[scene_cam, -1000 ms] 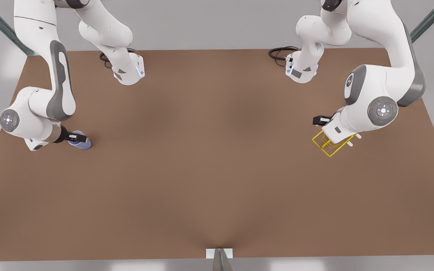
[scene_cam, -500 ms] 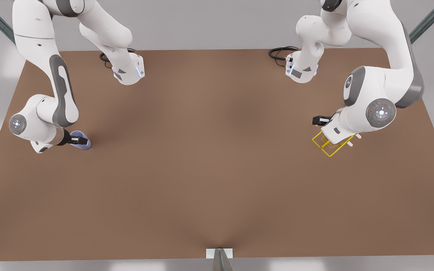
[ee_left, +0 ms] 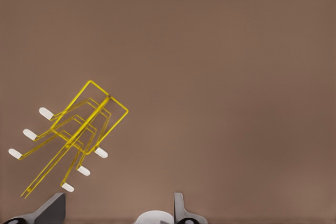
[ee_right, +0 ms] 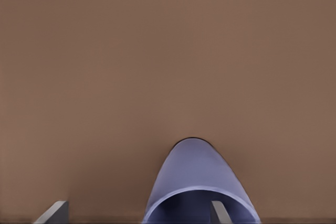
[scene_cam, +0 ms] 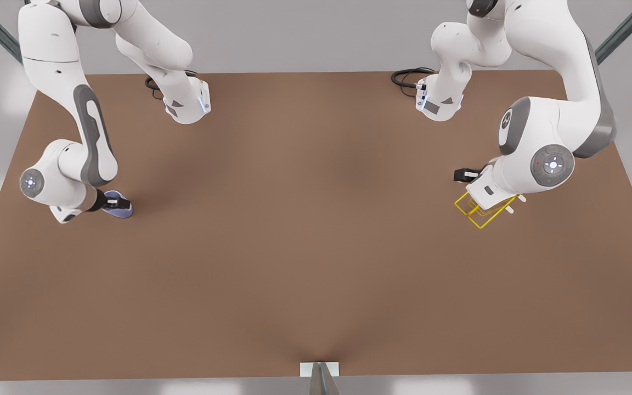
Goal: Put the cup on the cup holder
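While cup [scene_cam: 120, 207] stands upright on worktop [scene_cam: 305, 230] at front view's left, one finger of right gripper [scene_cam: 114, 205] is seen inside rim, one outside; closure cannot be told. Cup holder [scene_cam: 479, 211] partly hidden beneath left gripper [scene_cam: 472, 181], fingers spread.

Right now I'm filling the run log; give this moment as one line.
right gripper: open, one finger inside cup rim | left gripper: open above cup holder | cup on table
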